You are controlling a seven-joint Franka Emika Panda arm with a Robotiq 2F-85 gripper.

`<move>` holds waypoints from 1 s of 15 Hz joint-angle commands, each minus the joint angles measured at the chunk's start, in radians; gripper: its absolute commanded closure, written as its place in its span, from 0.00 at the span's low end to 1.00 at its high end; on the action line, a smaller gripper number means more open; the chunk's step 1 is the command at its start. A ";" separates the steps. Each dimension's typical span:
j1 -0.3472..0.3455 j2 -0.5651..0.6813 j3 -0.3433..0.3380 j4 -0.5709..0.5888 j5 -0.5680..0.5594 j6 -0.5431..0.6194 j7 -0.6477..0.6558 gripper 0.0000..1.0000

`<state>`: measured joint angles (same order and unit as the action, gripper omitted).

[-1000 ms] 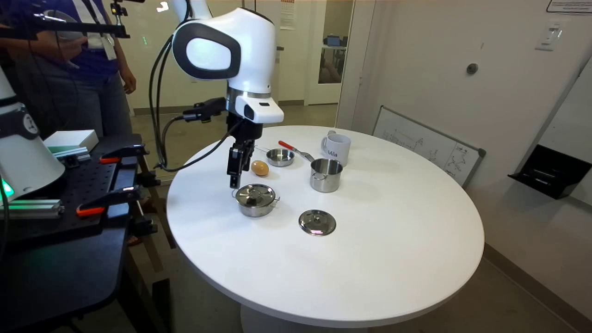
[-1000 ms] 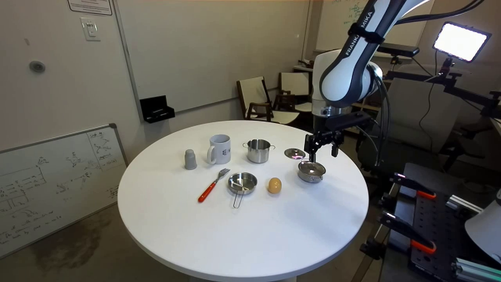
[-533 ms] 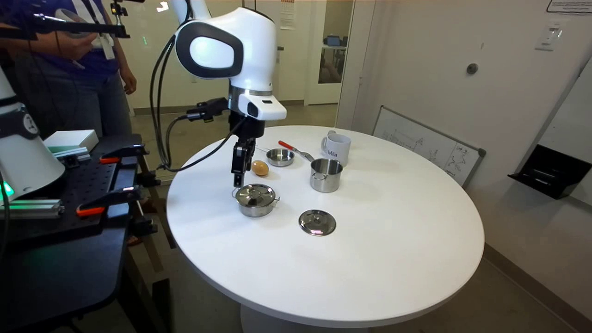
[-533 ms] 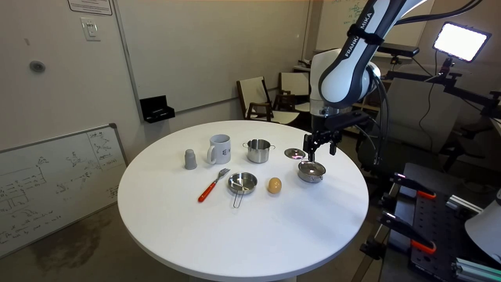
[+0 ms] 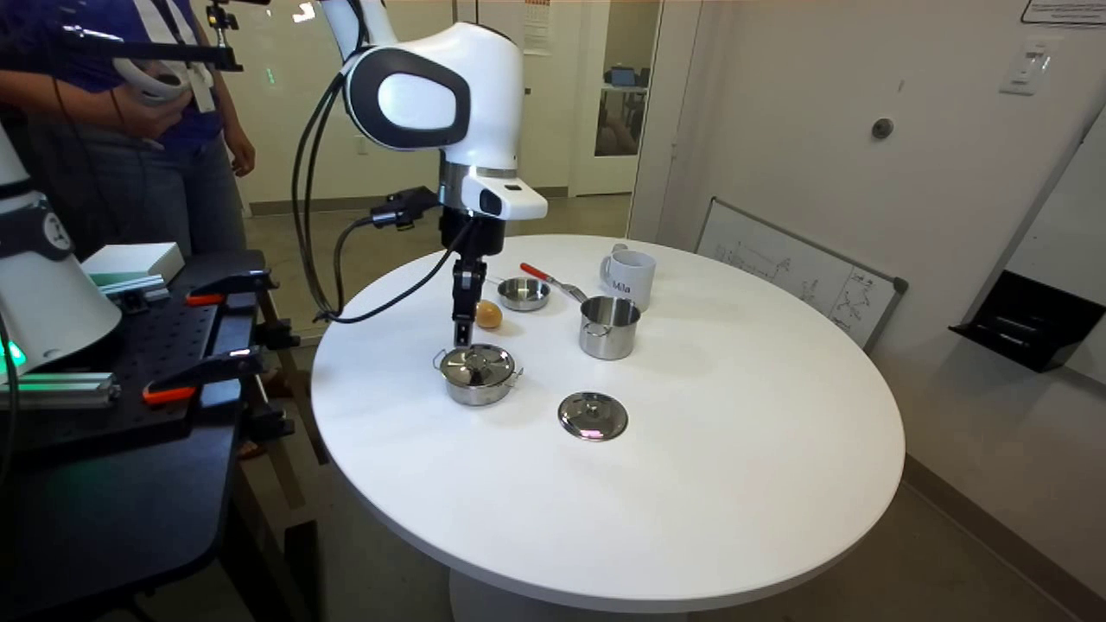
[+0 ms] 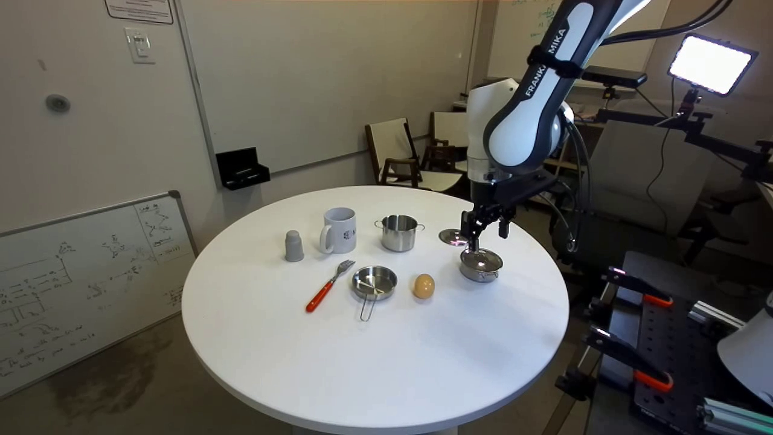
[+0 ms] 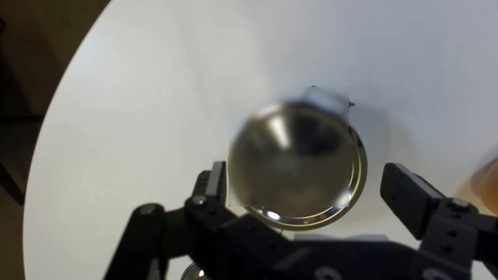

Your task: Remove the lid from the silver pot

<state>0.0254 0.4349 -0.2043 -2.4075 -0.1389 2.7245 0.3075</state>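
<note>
Well apart, the fingers above the lidded silver pot.

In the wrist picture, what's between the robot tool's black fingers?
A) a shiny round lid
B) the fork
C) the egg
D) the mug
A: the round lid shows in the gap of the open tool, with the egg at the picture's right edge.

1. Our Robotiq gripper, a two-fingered claw, points downward in both exterior views.
2. In the wrist view we see its black fingers set well apart, a broad gap between them.
3. Our white wrist sits right above the claw.
4. Our Franka Emika Panda arm slants down toward the claw in an exterior view.
</note>
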 commanded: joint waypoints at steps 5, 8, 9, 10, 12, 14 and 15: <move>-0.064 0.089 0.026 0.063 0.039 0.007 -0.116 0.00; -0.087 0.104 0.054 0.082 0.067 0.009 -0.158 0.00; -0.098 0.107 0.067 0.088 0.080 0.013 -0.174 0.00; -0.102 0.112 0.074 0.096 0.087 0.011 -0.181 0.00; -0.113 0.121 0.089 0.106 0.105 0.008 -0.197 0.00; -0.118 0.128 0.098 0.107 0.117 0.008 -0.206 0.00; -0.124 0.133 0.103 0.110 0.123 0.008 -0.212 0.00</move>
<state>-0.0724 0.5406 -0.1265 -2.3185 -0.0533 2.7256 0.1393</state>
